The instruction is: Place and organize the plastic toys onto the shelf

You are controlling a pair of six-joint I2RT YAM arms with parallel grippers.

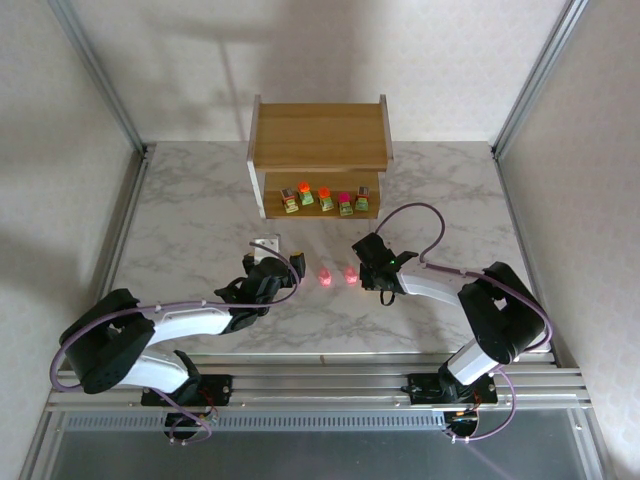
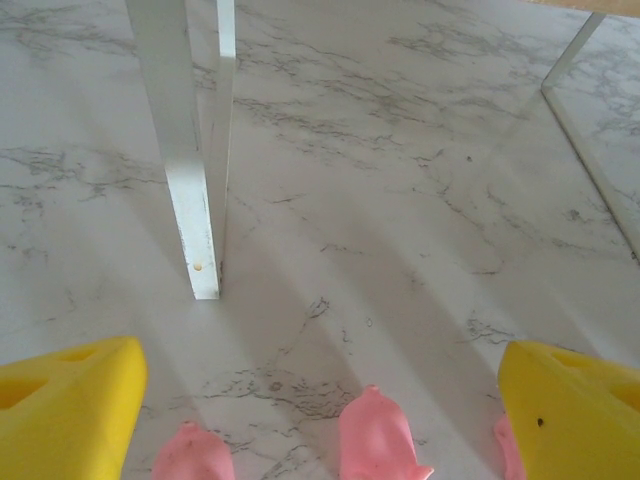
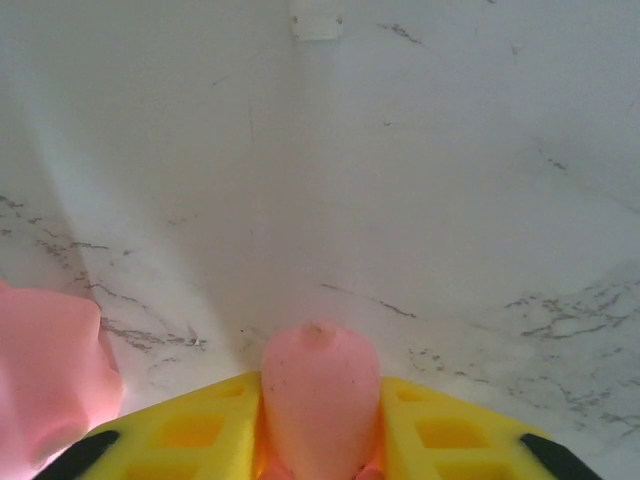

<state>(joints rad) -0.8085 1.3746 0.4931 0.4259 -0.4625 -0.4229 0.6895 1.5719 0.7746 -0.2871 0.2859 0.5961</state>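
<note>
Near edge, top view: logged left base (image 1: 190,390) at 7 o'clock and right base (image 1: 445,388) at 5, both bolted to the rail (image 1: 320,384). Further in, found left gripper (image 1: 288,266) and right gripper (image 1: 368,264) both pointed toward the shelf over the marble table (image 1: 180,230), two pink toys (image 1: 325,276) lying between, the 3 o'clock one right at the right gripper's tips. Through the left wrist camera: noted yellow fingers (image 2: 62,410) spread wide, pinching nothing. Counted three pink toys low between them, the middle one (image 2: 378,436) sitting free on the table, another at its 9 o'clock, a third at its 3 o'clock half hidden behind the finger there. Through the right wrist camera: noted fingers (image 3: 190,430) closing around one upright pink toy (image 3: 320,385); spotted a second pink toy (image 3: 45,375) just beside at 9 o'clock, apart from the fingers. Lifted or resting on the table: cannot tell. Farther off, a white shelf leg (image 2: 190,180) at 11 o'clock of the left fingers, foot on the table. Farthest, at 12 o'clock: shelf (image 1: 318,135) against the back wall. Counted five blocky toys (image 1: 326,198) in a row on its lower tier, green bases, tops orange, magenta or brown, all well apart from both grippers.
</note>
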